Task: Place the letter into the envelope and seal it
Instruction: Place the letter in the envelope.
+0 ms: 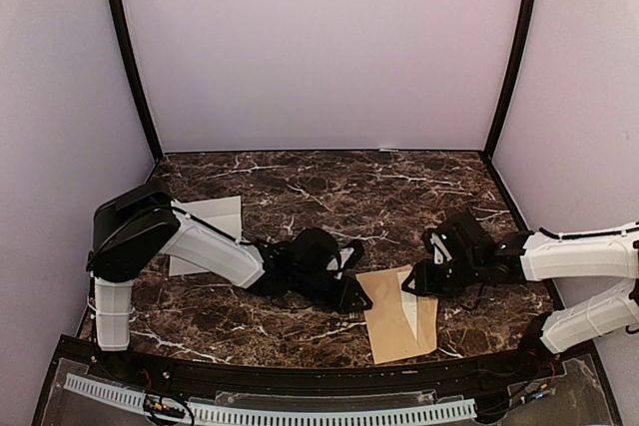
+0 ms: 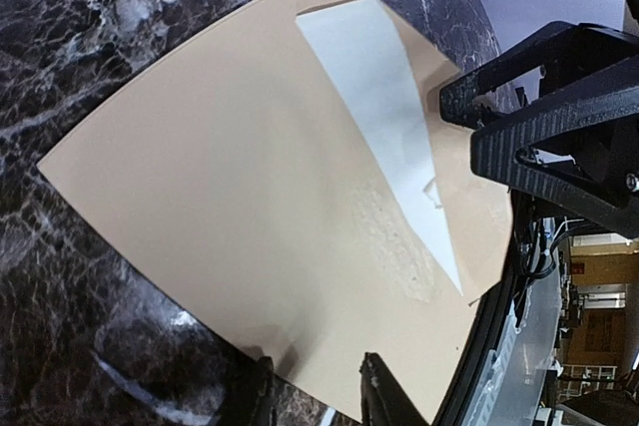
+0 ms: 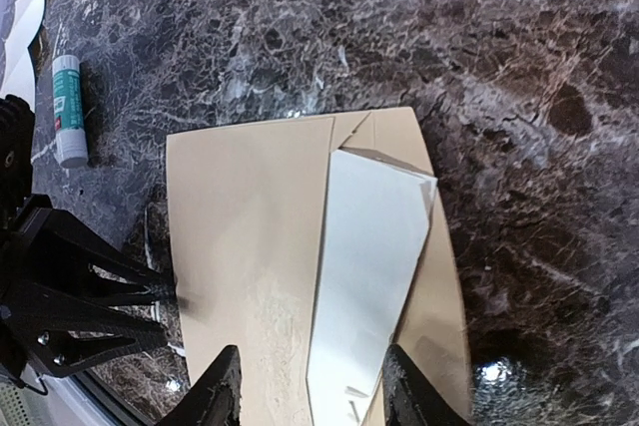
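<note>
The tan envelope [image 1: 397,318] lies flat near the table's front edge, between the two arms. A long white wedge of the letter [image 3: 364,271] shows on the envelope [image 3: 250,236], with a tan fold along its right side. A dull rough patch marks the envelope [image 2: 230,187] beside the letter [image 2: 384,107]. My left gripper [image 1: 357,300] is at the envelope's left edge, its jaws slightly apart over that edge [image 2: 319,391]. My right gripper [image 1: 411,282] hovers at the envelope's right side, jaws apart above the letter [image 3: 312,396]. Neither holds anything.
A white sheet [image 1: 212,218] lies at the back left, partly under the left arm. A glue stick [image 3: 68,110] lies on the dark marble table [image 3: 479,67] beyond the envelope. The black front rim [image 1: 300,371] runs just below the envelope.
</note>
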Available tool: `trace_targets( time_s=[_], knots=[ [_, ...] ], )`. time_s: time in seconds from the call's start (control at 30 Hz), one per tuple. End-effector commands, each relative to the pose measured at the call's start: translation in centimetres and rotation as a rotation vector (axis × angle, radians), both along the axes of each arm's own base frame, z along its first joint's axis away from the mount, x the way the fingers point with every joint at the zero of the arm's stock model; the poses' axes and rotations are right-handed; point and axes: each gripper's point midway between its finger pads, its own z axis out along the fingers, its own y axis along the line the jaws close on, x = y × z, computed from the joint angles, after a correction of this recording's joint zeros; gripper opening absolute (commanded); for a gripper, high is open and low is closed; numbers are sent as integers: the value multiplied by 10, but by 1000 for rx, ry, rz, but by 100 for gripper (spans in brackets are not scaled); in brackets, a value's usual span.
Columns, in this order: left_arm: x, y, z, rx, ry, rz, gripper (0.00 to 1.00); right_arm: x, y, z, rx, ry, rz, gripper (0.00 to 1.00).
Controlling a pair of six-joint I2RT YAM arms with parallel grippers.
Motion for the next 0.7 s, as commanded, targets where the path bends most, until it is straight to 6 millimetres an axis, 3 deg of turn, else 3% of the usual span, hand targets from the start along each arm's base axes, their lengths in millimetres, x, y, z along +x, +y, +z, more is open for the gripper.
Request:
trace_targets(
  time_s=[0.0, 0.1, 0.3, 0.67],
  knots=[
    [16, 19, -8, 99, -16, 68, 32, 8, -17, 7, -117, -36, -38, 47],
    [22, 19, -6, 98, -21, 86, 36, 14, -26, 8, -174, -50, -69, 50],
    [35, 18, 1, 97, -49, 111, 43, 22, -17, 8, -173, -60, -53, 47],
    [50, 17, -3, 91, -42, 125, 41, 42, -7, 2, -220, -76, -45, 39]
  ],
)
